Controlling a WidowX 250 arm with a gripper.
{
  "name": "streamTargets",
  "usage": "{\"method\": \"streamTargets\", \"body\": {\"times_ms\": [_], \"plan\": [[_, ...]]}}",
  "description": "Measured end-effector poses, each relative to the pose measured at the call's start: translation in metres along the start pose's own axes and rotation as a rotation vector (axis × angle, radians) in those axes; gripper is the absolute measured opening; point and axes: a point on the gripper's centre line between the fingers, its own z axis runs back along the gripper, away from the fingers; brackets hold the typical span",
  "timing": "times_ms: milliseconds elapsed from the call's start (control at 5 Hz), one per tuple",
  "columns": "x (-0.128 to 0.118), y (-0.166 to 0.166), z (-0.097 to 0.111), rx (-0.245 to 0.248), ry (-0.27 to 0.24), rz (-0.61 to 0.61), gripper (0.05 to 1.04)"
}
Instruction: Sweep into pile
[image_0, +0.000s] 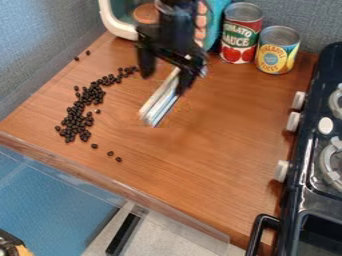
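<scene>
Well left of the tomato can (241, 36), your beans (71, 120) lie scattered; the sweeper (160, 104) slants between, probably angled to gather them. You can't tell how open the gripper (164, 82) is, or whether it grips the sweeper.

Beans (85, 111), black; counter (200, 135), orange-brown with wood grain; gripper (167, 55), black; stove (310, 200), black with white knobs (294, 121); left can (241, 35), red and green; right can (277, 50), yellow and blue.
</scene>
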Motion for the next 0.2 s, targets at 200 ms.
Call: {"method": "streamTargets", "body": {"times_ms": [200], "plan": [[0.0009,0.0010,0.0046,-0.001,-0.018,0.002,1.000]]}}
